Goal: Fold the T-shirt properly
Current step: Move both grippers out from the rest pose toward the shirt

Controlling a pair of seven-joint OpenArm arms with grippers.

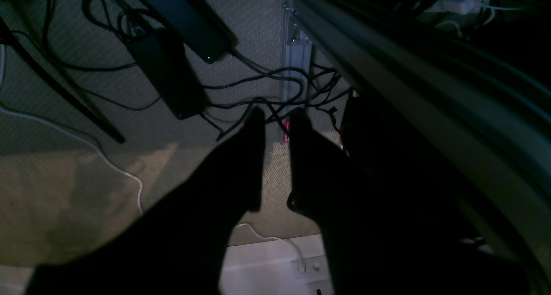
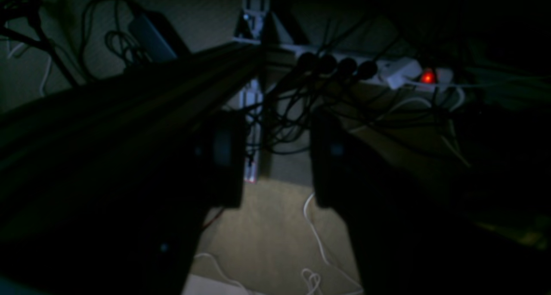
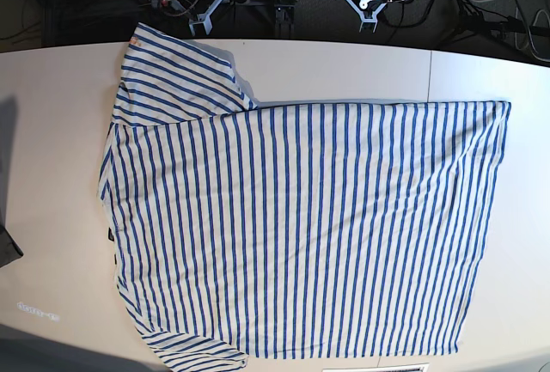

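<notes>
The T-shirt (image 3: pixel 301 226), white with thin blue stripes, lies spread flat on the white table (image 3: pixel 51 174). One sleeve (image 3: pixel 176 76) points to the far left with an orange mark (image 3: pixel 133 43) at its corner. The other sleeve (image 3: pixel 189 350) is at the near left. A small dark tag (image 3: pixel 110 234) shows at the left edge. My right gripper (image 3: pixel 210 13) and left gripper (image 3: pixel 365 7) hang beyond the table's far edge, clear of the shirt. In the wrist views both grippers (image 1: pixel 277 114) (image 2: pixel 277 157) show as dark fingers apart over the floor, holding nothing.
The wrist views show carpet floor with tangled black cables (image 1: pixel 275 88), a black power brick (image 1: pixel 168 71), a white power strip with a red light (image 2: pixel 426 76) and the frame rail (image 1: pixel 409 84). A dark object (image 3: pixel 7 247) sits at the table's left edge.
</notes>
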